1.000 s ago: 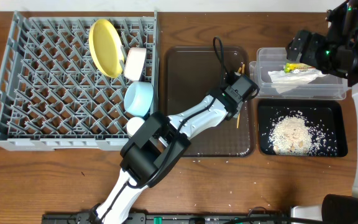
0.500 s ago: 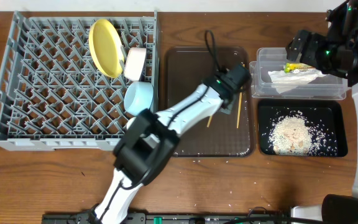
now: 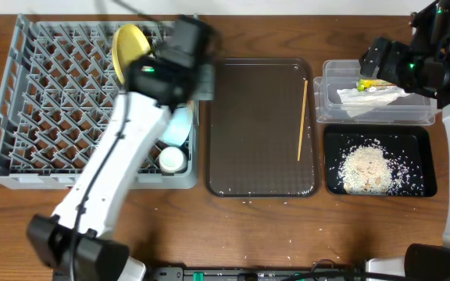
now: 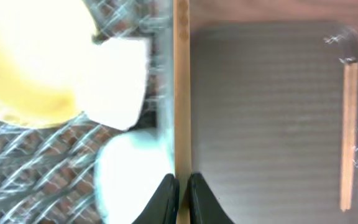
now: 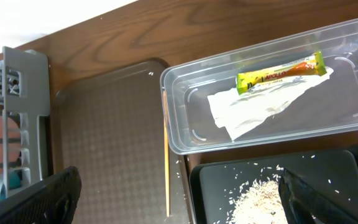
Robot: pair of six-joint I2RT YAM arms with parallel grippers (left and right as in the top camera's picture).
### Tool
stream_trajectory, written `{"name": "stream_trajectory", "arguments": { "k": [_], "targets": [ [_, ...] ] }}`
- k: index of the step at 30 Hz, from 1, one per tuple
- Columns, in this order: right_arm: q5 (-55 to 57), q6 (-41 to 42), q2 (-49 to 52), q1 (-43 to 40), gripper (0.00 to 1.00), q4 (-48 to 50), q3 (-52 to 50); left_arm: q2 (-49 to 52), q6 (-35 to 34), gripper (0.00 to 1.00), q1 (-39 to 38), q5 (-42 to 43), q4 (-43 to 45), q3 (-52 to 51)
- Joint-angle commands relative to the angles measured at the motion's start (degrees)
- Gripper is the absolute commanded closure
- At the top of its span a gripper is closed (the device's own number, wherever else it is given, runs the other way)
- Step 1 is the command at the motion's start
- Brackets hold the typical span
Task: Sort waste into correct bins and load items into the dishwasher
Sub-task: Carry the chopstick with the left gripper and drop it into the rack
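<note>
The left tool point(image 4: 180, 190) has its jaws pressed together on one wooden chopstick point(image 4: 181, 93), pinching its end so the stick runs along the left edge of the brown serving tray point(image 3: 256, 125) (the overhead view blurs this arm); the second chopstick point(image 3: 301, 117) lies flat on that tray, close to its right edge; left of the tray stands the grey dish rack point(image 3: 45, 117), holding the yellow plate point(image 3: 130, 43) upright, the white bowl point(image 4: 120, 81), the light blue bowl point(image 4: 132, 174) and the small white cup point(image 3: 171, 160), all in the side of the rack nearest the tray; right of the tray, the clear tub point(image 5: 174, 124) holds the snack wrapper point(image 5: 278, 74) lying on the napkin point(image 5: 260, 109); the black tray point(image 3: 424, 144), also right of the brown tray, carries the rice scraps point(image 3: 364, 168); the right tool point(image 5: 179, 193) hangs over the tub with its fingers spread wide; everything rests on the wooden bench point(image 3: 366, 234)
</note>
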Motion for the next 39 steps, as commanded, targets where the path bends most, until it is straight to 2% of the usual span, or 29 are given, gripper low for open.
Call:
{"name": "stream_trajectory", "arguments": {
  "k": [1, 7, 12, 21, 24, 27, 29, 35, 39],
  "targets": [
    [0.3, 0.5, 0.0, -0.3, 0.01, 0.0, 0.6, 1.1, 4.4, 0.92, 4.3, -0.4, -4.7, -0.2],
    [0.3, 0.6, 0.0, -0.3, 0.01, 0.0, 0.6, 2.5, 7.6, 0.92, 10.4, -0.4, -9.2, -3.7],
    [0.3, 0.5, 0.0, -0.3, 0.01, 0.0, 0.6, 2.5, 9.8, 0.92, 13.7, -0.5, -7.9, -6.6],
    [0.3, 0.5, 0.0, -0.3, 0.01, 0.0, 0.6, 2.5, 9.8, 0.92, 17.0, -0.4, -6.1, -10.2],
    [0.3, 0.5, 0.0, -0.3, 0.01, 0.0, 0.6, 2.5, 9.8, 0.85, 17.0, -0.4, -6.0, -10.9],
    [0.3, 0.5, 0.0, -0.3, 0.01, 0.0, 0.6, 2.5, 9.8, 0.58, 17.0, -0.4, -6.1, -11.1],
    [0.3, 0.5, 0.0, -0.3, 0.01, 0.0, 0.6, 2.5, 9.8, 0.51, 17.0, -0.4, -6.0, -11.1],
    [0.3, 0.5, 0.0, -0.3, 0.01, 0.0, 0.6, 2.4, 9.8, 0.48, 17.0, -0.1, -5.0, -10.5],
    [0.3, 0.5, 0.0, -0.3, 0.01, 0.0, 0.6, 2.1, 9.4, 0.48, 16.3, 6.5, -4.9, -6.8]
  ]
}}
